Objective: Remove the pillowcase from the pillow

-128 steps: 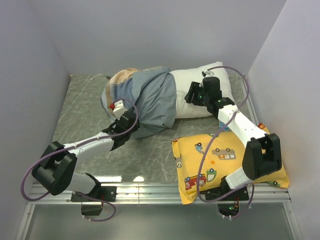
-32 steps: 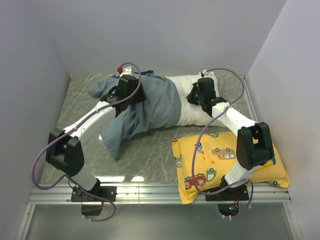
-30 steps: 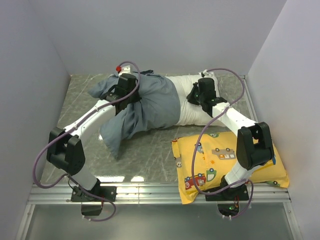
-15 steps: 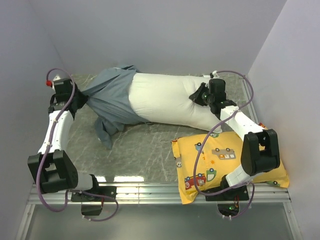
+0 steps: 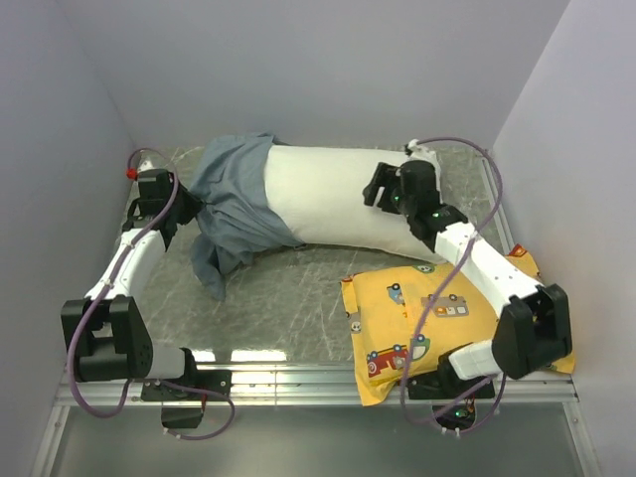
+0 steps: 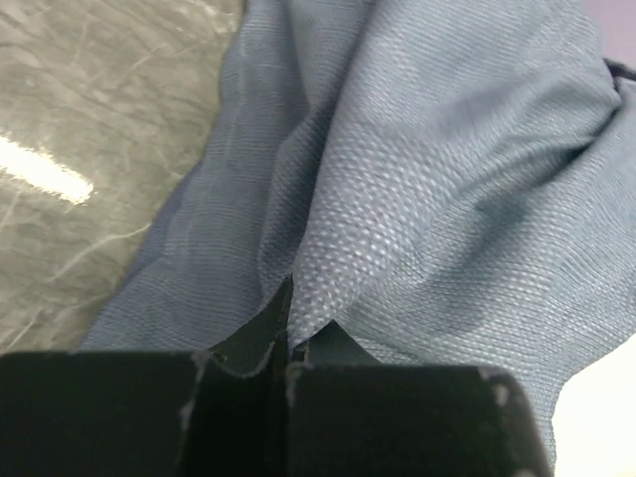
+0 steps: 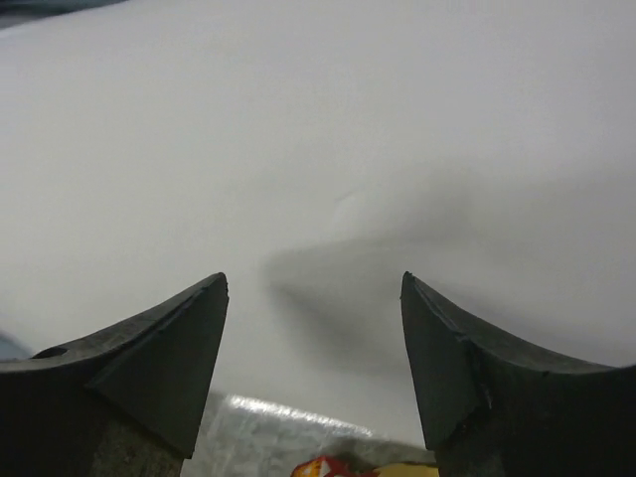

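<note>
Most of the pillow (image 5: 328,199) lies bare, a long, plump white form along the far edge of the tabletop (image 5: 298,298) with its right end toward the far right corner. Only its left end sits inside the pillowcase (image 5: 234,194). The pillowcase is bunched into loose blue-grey folds toward the far left corner, and one tail of cloth trails toward the near edge.

The left tool (image 5: 187,207) is at the cover's left side. Its wrist view shows the fingers together with a fold of the woven cloth (image 6: 447,179) pinched between them. The right tool (image 5: 380,191) is over the pillow's right part. In its own view the jaws stand apart above the white surface (image 7: 318,149) and hold nothing; whether they press on it I cannot tell.

This looks like the last stretch of the pull-off. The next move seems to call for the left arm to draw the cloth farther from the pillow while the right arm pins or grips the pillow so it does not slide along. Little room remains toward the left edge, so the pull may have to go upward or toward the near edge.
</note>
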Available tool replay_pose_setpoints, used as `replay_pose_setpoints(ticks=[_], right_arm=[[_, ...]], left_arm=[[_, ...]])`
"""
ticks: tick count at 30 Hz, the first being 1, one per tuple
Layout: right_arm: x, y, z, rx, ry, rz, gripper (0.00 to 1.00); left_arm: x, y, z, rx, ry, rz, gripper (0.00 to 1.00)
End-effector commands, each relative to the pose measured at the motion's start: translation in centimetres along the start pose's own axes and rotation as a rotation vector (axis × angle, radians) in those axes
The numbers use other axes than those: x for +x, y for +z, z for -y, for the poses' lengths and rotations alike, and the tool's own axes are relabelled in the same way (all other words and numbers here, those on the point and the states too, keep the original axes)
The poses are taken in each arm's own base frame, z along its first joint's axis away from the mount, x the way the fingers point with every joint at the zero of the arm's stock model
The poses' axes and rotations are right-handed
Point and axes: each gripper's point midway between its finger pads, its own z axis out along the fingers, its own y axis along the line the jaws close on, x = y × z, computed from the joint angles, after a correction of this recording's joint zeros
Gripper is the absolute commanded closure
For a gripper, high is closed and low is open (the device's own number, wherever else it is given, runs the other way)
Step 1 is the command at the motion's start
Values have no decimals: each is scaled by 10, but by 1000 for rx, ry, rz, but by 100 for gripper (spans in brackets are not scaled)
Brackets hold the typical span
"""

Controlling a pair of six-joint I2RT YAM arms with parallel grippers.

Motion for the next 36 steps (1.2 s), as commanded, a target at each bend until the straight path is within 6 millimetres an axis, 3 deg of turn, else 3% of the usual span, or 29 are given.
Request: replay_pose_setpoints(ticks=[1,2,4,5,8,9,14,15,16,17,18,19,22,23,25,26,28,29,30,31,36], right_arm=[[-16,-30,-31,0,-130,101,20],[-2,-35,-52,-49,-189,88,19],[11,-37,-73,-93,-248,83,15],[32,-33,-89,-133,-315,42,14],[63,-22,-106,-150,-429,-30,13],[81,-8,-101,-118,-461,-71,12],[110,39,-86,23,-493,-130,13],[113,43,-83,49,-501,-145,17],[113,47,-83,65,-500,-155,42],[107,51,-89,73,-485,-153,71],[105,47,-89,84,-488,-163,92],[98,45,-93,72,-478,-154,100],[64,25,-109,38,-445,-100,100],[42,16,-120,21,-422,-62,100],[26,5,-122,27,-415,-66,100],[2,-1,-129,14,-387,-27,100],[-14,-7,-130,16,-376,-17,100],[-32,-11,-134,10,-357,11,100],[-38,-12,-133,13,-353,11,100],[-50,-14,-137,-1,-338,29,100],[-70,-9,-132,-13,-299,36,100]], left_arm=[[-18,-10,27,74,5,97,96],[-16,-10,32,83,14,96,96],[-14,-9,37,88,21,96,95],[-16,-9,41,94,22,101,94],[-9,-8,57,108,56,92,93],[-7,-8,58,100,65,87,93],[-14,-14,78,116,117,111,84],[-16,-16,82,117,128,117,82],[-22,-19,88,124,152,125,76],[-22,-21,94,135,175,122,72],[-23,-23,97,133,198,120,68],[-26,-27,107,132,243,121,60],[-40,-41,122,129,303,163,40],[-37,-46,128,140,321,158,36],[-45,-67,146,186,341,196,27],[-38,-76,156,210,358,191,25],[-27,-100,179,273,394,194,22],[-26,-107,181,270,398,204,22],[-19,-112,184,280,401,194,21],[-3,-122,188,310,411,176,21],[46,-132,178,291,416,153,22]])
